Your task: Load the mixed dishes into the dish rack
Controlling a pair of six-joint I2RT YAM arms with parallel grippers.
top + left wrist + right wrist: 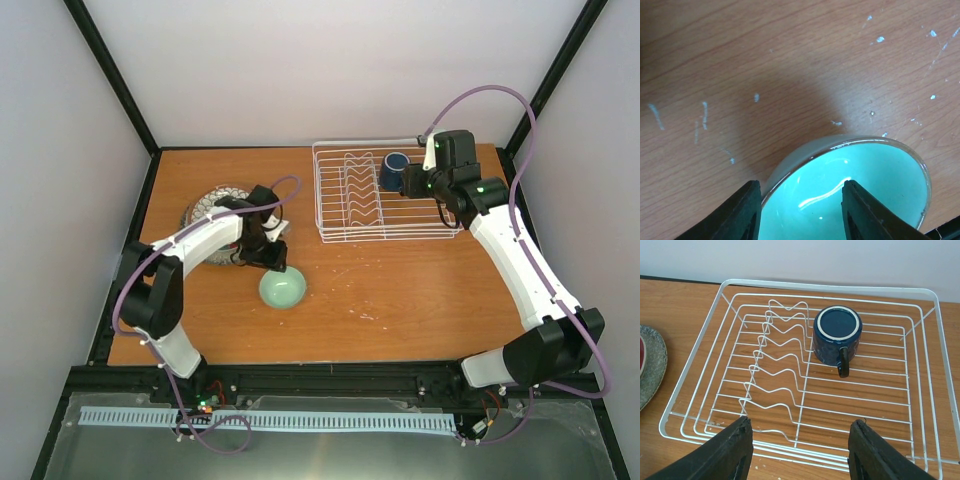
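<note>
A small pale green bowl [283, 289] [860, 185] rests on the wooden table. My left gripper [272, 262] [800, 215] is open and straddles its far rim, one finger [742, 212] outside the wall and the other [865, 215] inside the bowl. A stack of round plates [212, 212] lies behind the left arm, with the speckled grey plate [650, 365] underneath. The dark blue mug [393, 170] [836, 335] stands upside down in the white wire dish rack [340, 225] [700, 375]. My right gripper [416, 183] [800, 450] hangs open above the rack's right side, holding nothing.
The rack's upright plate dividers [780, 355] stand with nothing in them, left of the mug. Black frame posts and pale walls close in the table on three sides. Bare wood lies between the bowl and the rack.
</note>
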